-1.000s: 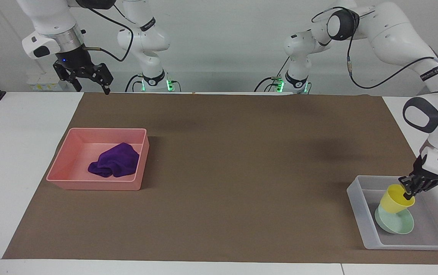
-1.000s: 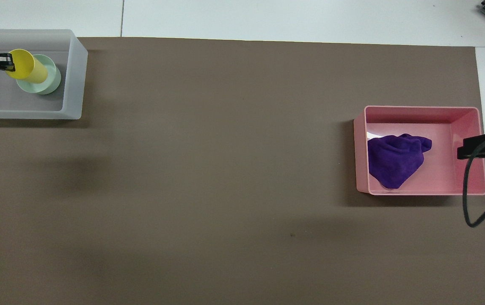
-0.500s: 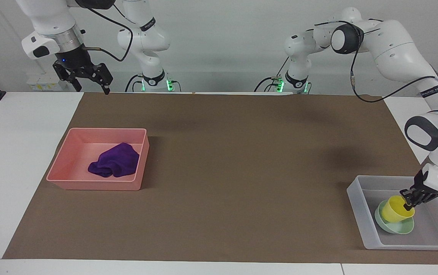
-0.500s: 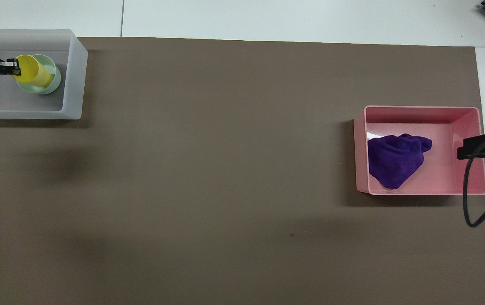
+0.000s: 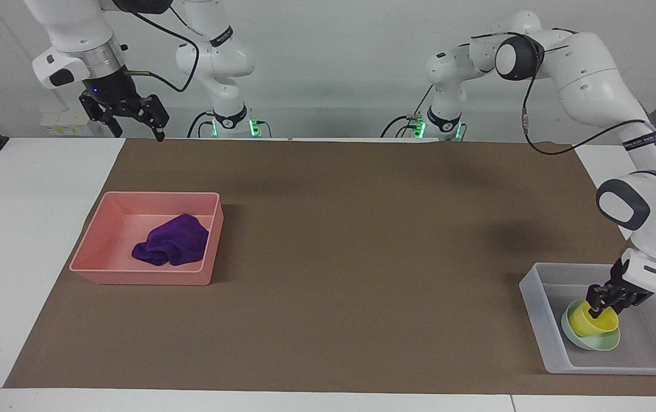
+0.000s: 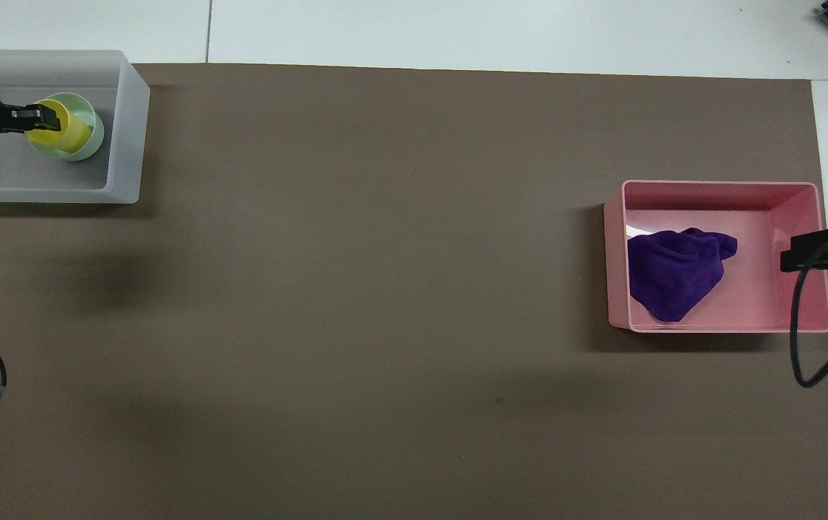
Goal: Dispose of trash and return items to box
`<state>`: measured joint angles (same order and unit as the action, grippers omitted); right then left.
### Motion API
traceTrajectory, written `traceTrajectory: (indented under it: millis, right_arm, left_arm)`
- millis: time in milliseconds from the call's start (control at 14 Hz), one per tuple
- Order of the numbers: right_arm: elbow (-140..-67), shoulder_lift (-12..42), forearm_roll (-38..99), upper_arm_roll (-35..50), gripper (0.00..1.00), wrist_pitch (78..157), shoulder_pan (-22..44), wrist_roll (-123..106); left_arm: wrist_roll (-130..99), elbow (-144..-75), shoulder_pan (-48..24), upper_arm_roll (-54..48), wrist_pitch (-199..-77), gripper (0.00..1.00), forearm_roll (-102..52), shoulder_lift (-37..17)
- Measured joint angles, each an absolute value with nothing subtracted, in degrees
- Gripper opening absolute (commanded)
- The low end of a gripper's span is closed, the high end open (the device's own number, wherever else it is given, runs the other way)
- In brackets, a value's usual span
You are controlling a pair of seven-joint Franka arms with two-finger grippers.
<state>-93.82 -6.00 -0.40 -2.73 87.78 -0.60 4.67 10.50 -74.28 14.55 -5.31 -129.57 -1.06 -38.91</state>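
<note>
My left gripper is opening at the rim of the yellow cup. The cup sits tilted in the mint-green bowl, which lies in the translucent box at the left arm's end of the table. The purple cloth lies crumpled in the pink bin at the right arm's end. My right gripper is open and empty, raised above the table edge near the pink bin, and waits.
A brown mat covers most of the table between the box and the pink bin. Black cables hang from both arms, one over the pink bin's corner.
My left gripper has lowered the yellow cup from above the bowl down into the bowl. The right arm has not moved.
</note>
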Motion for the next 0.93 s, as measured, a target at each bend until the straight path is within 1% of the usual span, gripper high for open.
traceTrajectory:
  millis: [143,286,571,714,786,929]
  right_arm:
    - [-93.9,-6.0,-0.4,-2.7,1.00,87.8,-0.6,4.7]
    - [-93.9,-6.0,-0.4,-2.7,1.00,87.8,-0.6,4.7]
    - [-93.9,-6.0,-0.4,-2.7,1.00,88.0,-0.6,4.7]
    - [-93.8,-6.0,-0.7,-2.7,1.00,89.3,-0.6,4.6]
    - [-93.8,-5.9,-0.9,-2.7,1.00,89.7,-0.6,4.6]
    - [-93.8,-5.9,-0.9,-2.7,1.00,90.1,-0.6,4.6]
  left_arm:
    - [11.1,-74.2,14.3,-5.6,-127.9,1.00,-1.1,-36.7]
    - [11.2,-76.0,13.2,-5.8,-125.8,1.00,-1.1,-32.4]
    - [10.6,-90.8,9.1,-6.1,-123.9,1.00,-1.1,-17.1]
    - [7.4,-97.8,5.7,-6.2,-123.7,1.00,-1.1,-10.8]
    - [6.1,-99.9,4.2,-6.2,-122.5,1.00,-1.1,-8.3]
    - [5.3,-100.8,2.1,-6.2,-117.3,1.00,-1.1,-4.6]
